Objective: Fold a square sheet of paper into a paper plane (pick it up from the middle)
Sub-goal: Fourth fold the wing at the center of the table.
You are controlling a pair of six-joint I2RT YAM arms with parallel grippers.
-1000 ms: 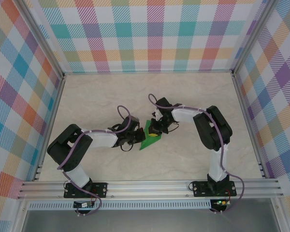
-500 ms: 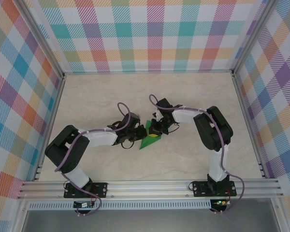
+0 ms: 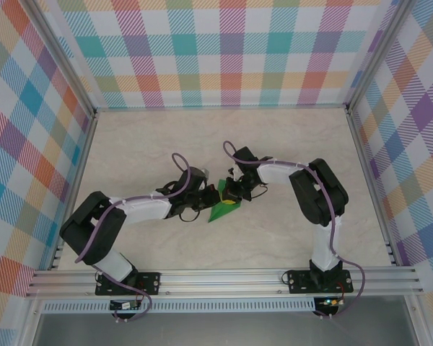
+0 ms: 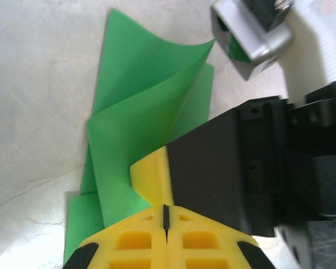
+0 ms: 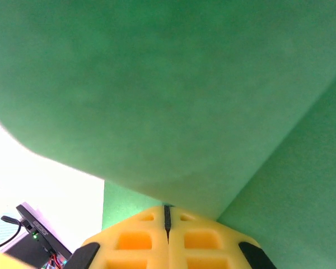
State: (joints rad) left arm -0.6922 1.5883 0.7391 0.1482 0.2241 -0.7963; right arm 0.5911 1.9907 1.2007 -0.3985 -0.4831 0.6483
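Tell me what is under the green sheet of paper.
The sheet of paper lies on the pale marbled table, which is bare around its edges. Its upper flap curls up, showing another green layer beneath. Whatever lies under the flat layers is covered.

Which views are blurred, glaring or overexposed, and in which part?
Right wrist: the paper is so close to the lens that it looks soft and featureless, and the lower left is blown out white. Left wrist: the paper's folds are crisp, with mild glare on the table. Top external: even light, sharp, no harsh shadows.
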